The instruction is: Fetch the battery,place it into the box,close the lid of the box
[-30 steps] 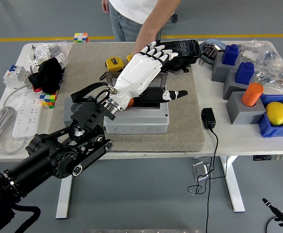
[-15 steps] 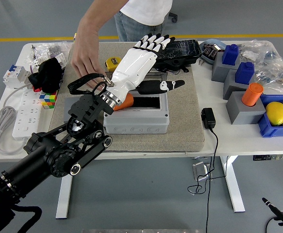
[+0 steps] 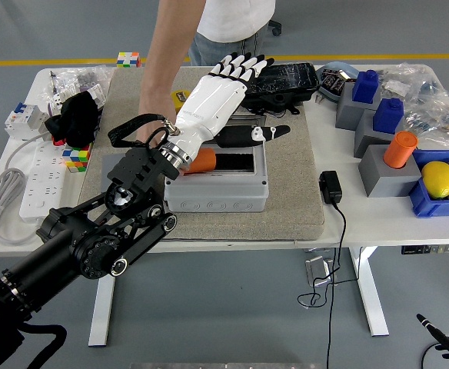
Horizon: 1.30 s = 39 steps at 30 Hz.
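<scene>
My left hand [image 3: 236, 84], white with black fingertips, hovers over the back of the grey box [image 3: 217, 192] on the beige mat. Its fingers are spread flat and hold nothing, and the thumb points right over the box's opening. An orange battery [image 3: 203, 160] lies in the box's left end, partly hidden by my wrist. I cannot make out the box's lid behind my hand. A person stands at the far side. The person's arm [image 3: 163, 69] reaches down left of my hand, with the hand [image 3: 149, 119] by my wrist, near a yellow tape measure [image 3: 182, 95].
A black tray [image 3: 290, 77] lies behind the box. Grey and blue blocks, an orange cylinder [image 3: 400, 148] and a yellow lemon [image 3: 438, 177] in a blue bin stand at the right. A black adapter [image 3: 330, 187] lies right of the mat. A power strip [image 3: 44, 173], colour cube and black cloth sit left.
The person's arm swung from behind my hand to its left side and now rests by my wrist. My left hand lifted and moved back over the box, then held nearly still.
</scene>
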Tool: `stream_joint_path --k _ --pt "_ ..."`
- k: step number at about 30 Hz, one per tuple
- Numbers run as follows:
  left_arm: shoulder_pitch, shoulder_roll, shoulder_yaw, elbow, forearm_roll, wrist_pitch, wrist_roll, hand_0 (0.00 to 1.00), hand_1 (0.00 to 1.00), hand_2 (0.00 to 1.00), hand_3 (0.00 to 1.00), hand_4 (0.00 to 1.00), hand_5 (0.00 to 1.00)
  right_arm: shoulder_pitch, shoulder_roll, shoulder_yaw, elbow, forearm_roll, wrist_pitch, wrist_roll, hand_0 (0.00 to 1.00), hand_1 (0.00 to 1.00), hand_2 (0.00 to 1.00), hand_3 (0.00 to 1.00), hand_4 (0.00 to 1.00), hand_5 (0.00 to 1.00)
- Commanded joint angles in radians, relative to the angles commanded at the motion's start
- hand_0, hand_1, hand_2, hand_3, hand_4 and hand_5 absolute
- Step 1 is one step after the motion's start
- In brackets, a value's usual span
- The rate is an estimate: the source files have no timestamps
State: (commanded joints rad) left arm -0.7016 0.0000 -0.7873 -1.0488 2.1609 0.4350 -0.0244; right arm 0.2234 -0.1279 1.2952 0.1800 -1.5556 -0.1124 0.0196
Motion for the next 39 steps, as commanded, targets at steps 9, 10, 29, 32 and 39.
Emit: stream_joint_path --k 9,10,29,32,39 --pt "0.002 0.0 0.019 -0.004 0.001 0.003 -0.003 0.998 0.998 0.998 0.998 0.998 0.998 -0.002 -0.002 0.002 0.0 -0.003 -0.001 -0.001 0.875 0.805 0.774 0.859 0.998 0.998" --pt "0.003 0.0 0.019 -0.003 0.002 0.003 -0.001 0.998 0.998 0.998 0.998 0.998 0.998 -0.002 -0.002 0.0 0.0 -0.002 -0.001 -0.001 0.874 0.804 0.774 0.859 0.998 0.998" --pt "0.009 0.0 0.021 0.047 0.009 -0.002 0.006 0.998 0.998 0.998 0.998 0.998 0.998 -0.002 -0.002 -0.013 0.0 0.011 -0.001 0.0 0.873 0.804 0.774 0.859 0.998 0.998" --pt "0.004 0.0 0.008 0.088 0.001 -0.006 -0.005 0.998 0.998 0.998 0.998 0.998 0.998 0.0 -0.001 -0.014 0.0 0.014 -0.001 0.0 0.873 0.804 0.774 0.859 0.998 0.998" --pt "0.0 0.0 -0.044 0.109 -0.015 0.0 -0.026 0.998 0.998 0.998 0.974 0.998 0.998 -0.002 -0.003 0.001 0.0 0.002 -0.001 -0.002 0.873 0.803 0.774 0.859 0.998 0.998"
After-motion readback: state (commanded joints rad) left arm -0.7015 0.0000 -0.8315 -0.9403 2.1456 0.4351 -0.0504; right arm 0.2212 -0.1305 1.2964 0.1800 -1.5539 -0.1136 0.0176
